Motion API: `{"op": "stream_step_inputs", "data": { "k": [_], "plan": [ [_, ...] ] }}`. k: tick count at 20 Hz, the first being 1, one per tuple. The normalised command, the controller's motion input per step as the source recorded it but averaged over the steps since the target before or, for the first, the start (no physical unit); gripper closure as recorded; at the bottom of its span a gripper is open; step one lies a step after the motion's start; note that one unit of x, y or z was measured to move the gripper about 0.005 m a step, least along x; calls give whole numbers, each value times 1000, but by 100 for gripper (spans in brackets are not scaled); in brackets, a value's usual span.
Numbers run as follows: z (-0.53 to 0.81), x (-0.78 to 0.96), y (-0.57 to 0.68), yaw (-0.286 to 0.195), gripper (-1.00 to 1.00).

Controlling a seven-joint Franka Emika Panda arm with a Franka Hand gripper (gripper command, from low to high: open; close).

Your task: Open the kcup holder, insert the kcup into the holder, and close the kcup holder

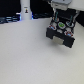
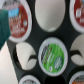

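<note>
Over the open kcup holder (image 1: 61, 31) my hand (image 1: 62, 10) hangs, its spread hidden from me. One green-topped kcup (image 2: 51, 53) sits in a round slot; sliding the tray shut crookedly could jam it.

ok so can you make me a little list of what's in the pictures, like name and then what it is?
kcup holder: black box at the exterior view's right, tray out, round slots showing
kcup: green-topped pod sitting in a slot
other pods: a red-topped one in a nearby slot
empty slots: several, whitish inside
gripper: right above the holder; open or shut cannot be told
robot arm base: white, standing at the back
table: pale surface
</note>
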Motion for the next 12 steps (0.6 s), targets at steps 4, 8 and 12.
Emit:
{"op": "stream_step_inputs", "data": {
  "k": [4,8,12],
  "plan": [
    [121,790,-359,5,-100],
    [-8,772,-218,14,-100],
    [-97,723,-43,34,-100]
  ]
}}
